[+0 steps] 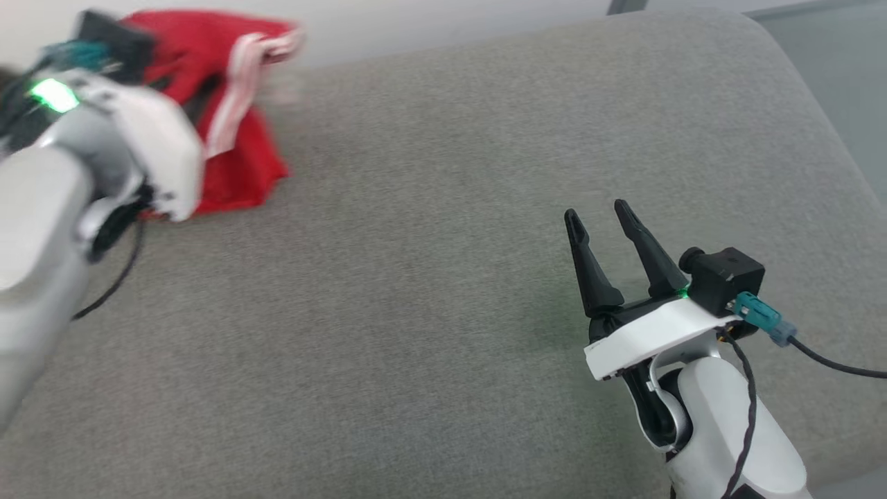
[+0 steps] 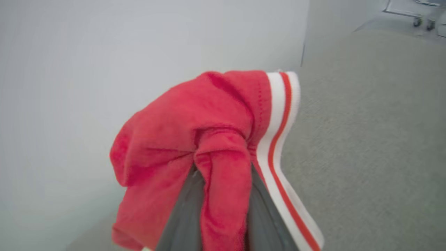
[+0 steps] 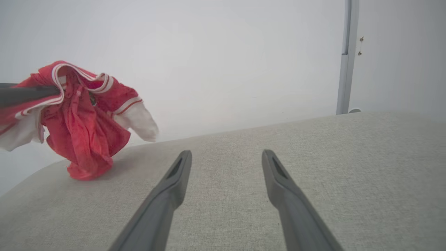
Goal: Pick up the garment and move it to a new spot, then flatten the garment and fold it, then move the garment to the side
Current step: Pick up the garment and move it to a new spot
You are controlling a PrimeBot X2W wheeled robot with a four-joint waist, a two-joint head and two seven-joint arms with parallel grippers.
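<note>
The garment (image 3: 83, 139) is hanging in a crumpled bunch, a fold of its red soft fabric sitting pinched between the fingers of the left gripper (image 2: 223, 166). Its lowest red folds are touching the grey cushion (image 1: 443, 277) near the far left corner. A white sleeve is drooping sideways, and red-and-white striped trim is curling along the top.

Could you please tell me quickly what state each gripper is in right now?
Left gripper: closed, holding a bunch of the red shirt.
Right gripper: open, holding nothing.
</note>
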